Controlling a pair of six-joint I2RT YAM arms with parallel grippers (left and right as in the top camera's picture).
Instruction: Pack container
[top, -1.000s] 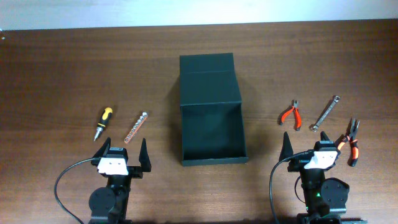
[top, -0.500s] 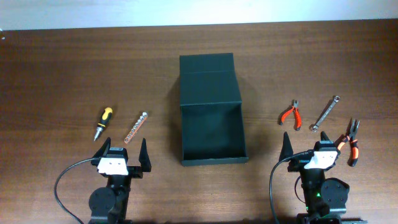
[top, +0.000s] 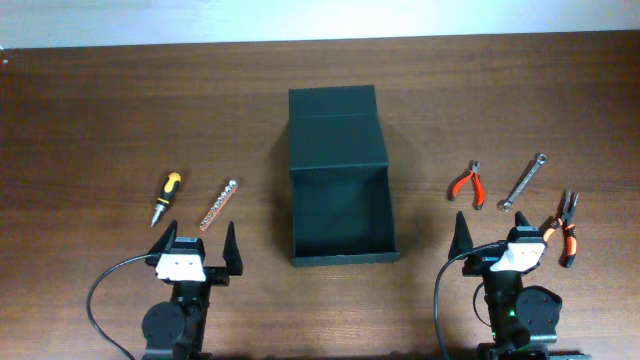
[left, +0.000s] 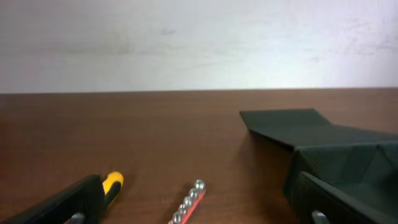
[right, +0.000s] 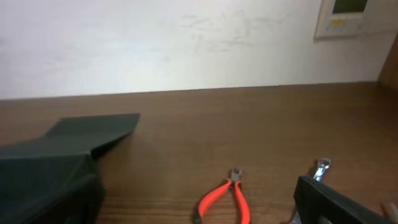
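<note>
Change: I see none; the container (top: 340, 215) is still empty.
Hands: left hand (top: 198, 238) and right hand (top: 503, 235) released, grasping nothing.

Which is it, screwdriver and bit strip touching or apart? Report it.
Apart. The overhead view shows bare wood between the screwdriver and the bit strip.

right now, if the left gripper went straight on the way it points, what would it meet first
The left gripper would probably meet the white wall first, passing above the red strip of silver bits; the yellow-and-black screwdriver lies slightly left of that line. Depth is unclear.
</note>
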